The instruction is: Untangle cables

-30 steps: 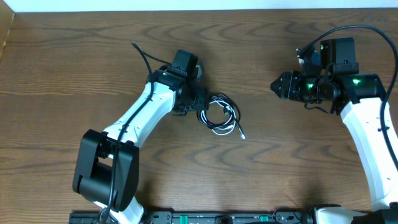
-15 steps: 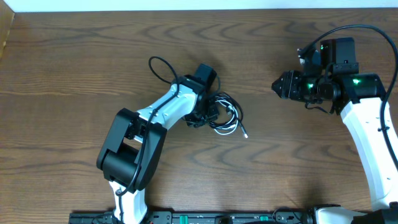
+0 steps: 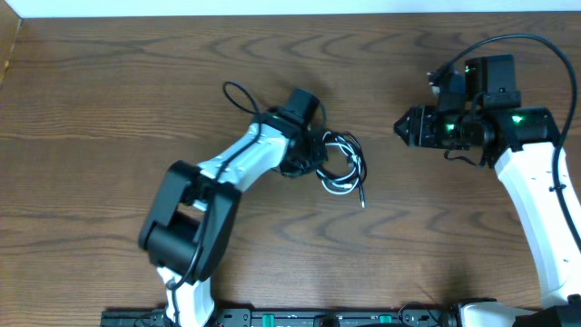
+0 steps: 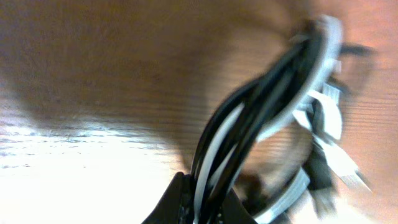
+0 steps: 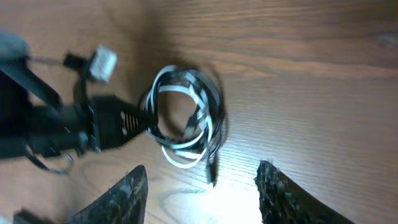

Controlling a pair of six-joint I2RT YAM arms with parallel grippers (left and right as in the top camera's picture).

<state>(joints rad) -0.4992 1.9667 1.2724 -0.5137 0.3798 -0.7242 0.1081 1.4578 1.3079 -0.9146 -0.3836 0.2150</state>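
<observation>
Item: coiled bundle of thin black and white cables (image 3: 345, 165), at the middle of the brown wooden tabletop (image 3: 109, 91).
Left gripper (image 3: 313, 156) was clamped on the bundle's left edge (strands pinched between its jaws); right gripper (image 3: 400, 127) stood apart to the right, jaws parted, holding nothing.

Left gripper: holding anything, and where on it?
The left gripper is shut on the coiled bundle of thin black and white cables, pinching several strands at the loop's edge.

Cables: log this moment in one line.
left gripper: shut on cables | right gripper: open, empty, apart from cables | cables: black and white, one tangled coil
</observation>
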